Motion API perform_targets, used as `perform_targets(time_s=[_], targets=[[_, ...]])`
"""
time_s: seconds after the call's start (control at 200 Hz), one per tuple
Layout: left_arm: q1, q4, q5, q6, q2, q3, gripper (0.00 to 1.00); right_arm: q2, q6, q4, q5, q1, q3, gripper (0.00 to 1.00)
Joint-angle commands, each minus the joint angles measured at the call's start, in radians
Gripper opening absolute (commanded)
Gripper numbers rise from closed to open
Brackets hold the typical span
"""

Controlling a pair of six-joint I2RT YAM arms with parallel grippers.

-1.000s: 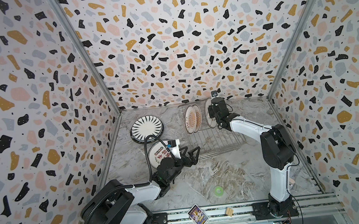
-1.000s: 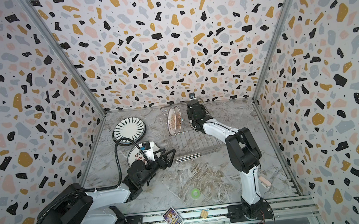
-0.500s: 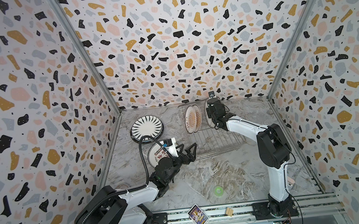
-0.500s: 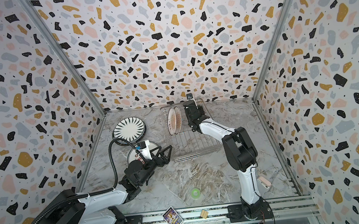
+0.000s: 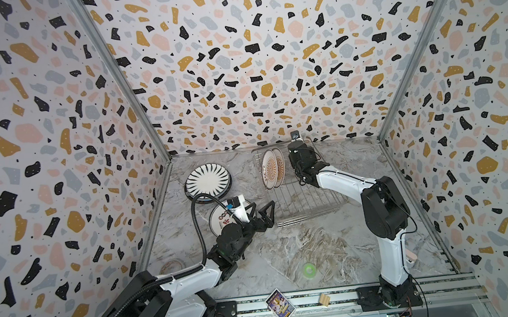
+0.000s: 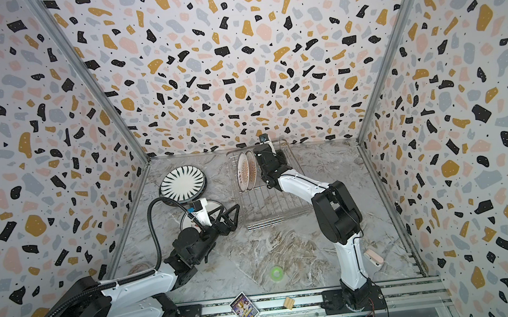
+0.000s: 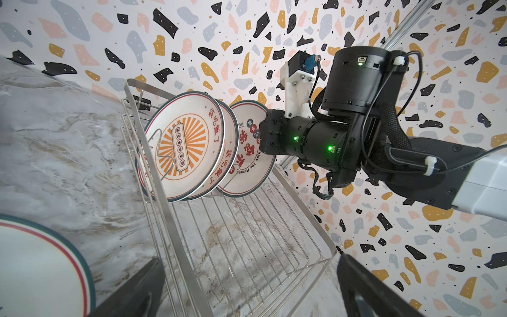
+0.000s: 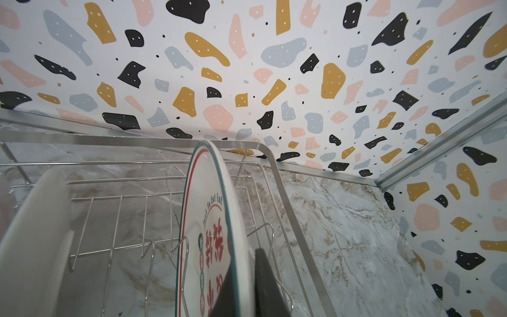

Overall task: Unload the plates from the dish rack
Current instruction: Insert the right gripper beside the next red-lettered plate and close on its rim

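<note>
One rack [image 5: 310, 215], two arms, seven plates as far as can be counted. Three plates stand upright on edge at the rack's far end, between the prongs: two sunburst plates [image 7: 186, 148] on the left, white with orange rays and a dark rim, and to the right of them a lettered plate [image 7: 247, 164], white with red characters and a thin red-and-green rim.

Four lie on the table [image 5: 318, 248] left of the rack. A striped plate [image 5: 207, 181] with black radial bars seems to lie on a second, dark-rimmed plate [image 5: 215, 198]. A red-marked plate [image 5: 220, 221] lies flat nearer the camera. A round rim [image 5: 170, 264] shows behind the left arm, mostly hidden.

The right arm rises from its base at the near right, bends at a high elbow and stretches its forearm over the rack to the far end. The right gripper [image 8: 242, 263] is clamped on the lettered plate's upper rim, one dark finger [image 8: 264, 282] on each face.

The left arm lies low, reaching from the near left toward the rack's near left corner. The left gripper [image 5: 261, 204] is spread wide and holds nothing. It hangs just beside that corner, over the edge of the red-marked plate and pointing into the rack.
</note>
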Motion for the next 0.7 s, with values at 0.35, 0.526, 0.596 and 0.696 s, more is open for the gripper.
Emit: perform_targets(time_s=[0.35, 0.526, 0.596, 0.696], targets=[[-0.006, 0.011, -0.014, 0.02, -0.034, -0.024, 1.0, -0.125, -0.145, 0.169, 0.185, 0.047, -0.057, 0.07], [-0.006, 0.024, -0.009, 0.01, -0.032, -0.031, 1.0, -0.163, -0.209, 0.239, 0.221, 0.065, -0.097, 0.06], [-0.006, 0.038, -0.004, 0.003, -0.026, -0.033, 1.0, -0.175, -0.219, 0.245, 0.229, 0.067, -0.106, 0.05], [-0.006, 0.056, 0.01, -0.004, -0.011, -0.035, 1.0, -0.193, -0.232, 0.268, 0.242, 0.07, -0.128, 0.05]])
